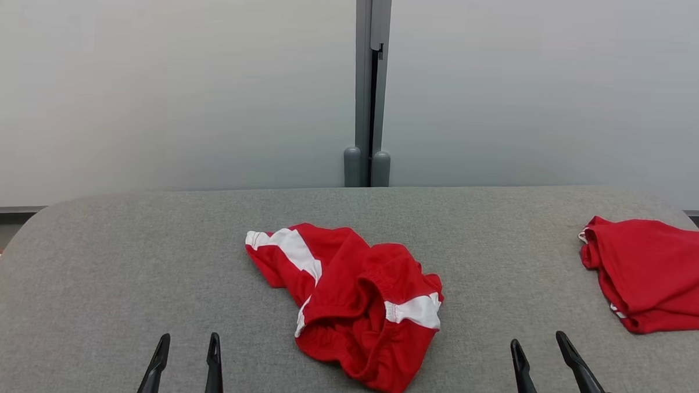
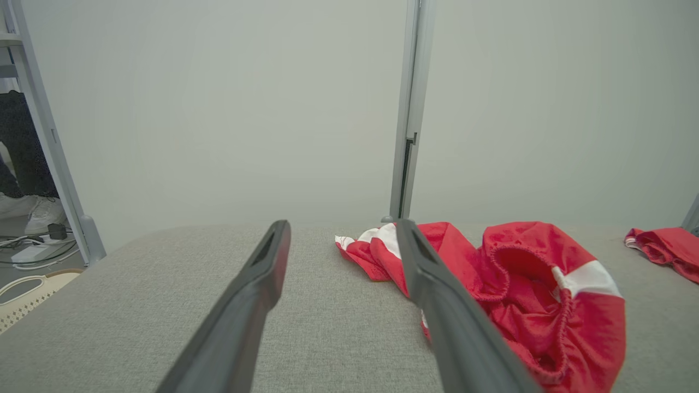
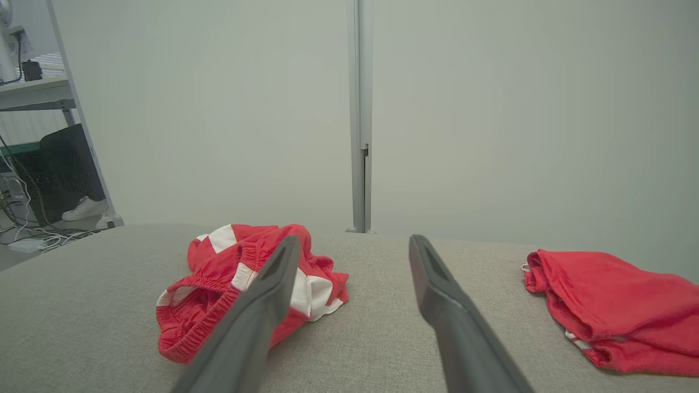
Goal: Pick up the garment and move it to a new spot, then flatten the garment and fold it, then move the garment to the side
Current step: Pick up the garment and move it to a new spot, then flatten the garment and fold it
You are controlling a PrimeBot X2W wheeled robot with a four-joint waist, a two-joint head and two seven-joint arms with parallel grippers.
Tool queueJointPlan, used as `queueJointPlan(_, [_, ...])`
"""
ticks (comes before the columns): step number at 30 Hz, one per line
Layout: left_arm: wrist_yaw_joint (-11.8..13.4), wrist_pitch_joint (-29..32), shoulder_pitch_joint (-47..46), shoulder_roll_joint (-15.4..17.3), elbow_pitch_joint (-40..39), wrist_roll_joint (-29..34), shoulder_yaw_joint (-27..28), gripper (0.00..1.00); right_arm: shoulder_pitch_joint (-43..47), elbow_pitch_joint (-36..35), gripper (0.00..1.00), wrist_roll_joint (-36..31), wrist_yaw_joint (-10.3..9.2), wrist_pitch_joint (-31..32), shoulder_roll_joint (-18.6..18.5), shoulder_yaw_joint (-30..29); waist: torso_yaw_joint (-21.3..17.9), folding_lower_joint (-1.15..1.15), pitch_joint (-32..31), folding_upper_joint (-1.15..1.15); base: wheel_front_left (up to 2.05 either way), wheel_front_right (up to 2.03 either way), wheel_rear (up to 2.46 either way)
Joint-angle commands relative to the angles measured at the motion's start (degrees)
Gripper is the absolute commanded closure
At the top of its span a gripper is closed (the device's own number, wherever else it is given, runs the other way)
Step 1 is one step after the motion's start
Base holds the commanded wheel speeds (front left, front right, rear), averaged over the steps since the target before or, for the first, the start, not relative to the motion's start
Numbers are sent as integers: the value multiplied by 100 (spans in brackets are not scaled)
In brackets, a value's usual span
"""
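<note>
We hold our left gripper (image 1: 190, 335) and right gripper (image 1: 537, 338) low over the near edge of the grey cloth-covered table (image 1: 120, 258). Both have the jaws wide and empty, probably ready for the first pick. The crumpled red shorts with white stripes (image 1: 351, 301) lie between the grippers, a little ahead, untouched. Further ahead, outside the right gripper, rests a folded red garment (image 1: 655, 274), likely put aside. Outside the left gripper stands what seems a cream perforated basket (image 2: 24, 297); its inside is hidden from us.
</note>
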Motion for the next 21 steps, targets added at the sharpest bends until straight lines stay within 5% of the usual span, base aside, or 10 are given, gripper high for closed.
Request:
queueJointPlan(1, [-32, -6, 68, 13, 21, 52, 39, 0, 32, 1, 0, -9, -2, -5, -21, -3, -10, 0, 4, 0, 0, 0, 0])
queueJointPlan(21, [-39, -7, 1, -3, 126, -38, -50, 0, -66, 17, 0, 21, -2, -5, 6, -11, -49, 0, 104, 0, 0, 0, 0])
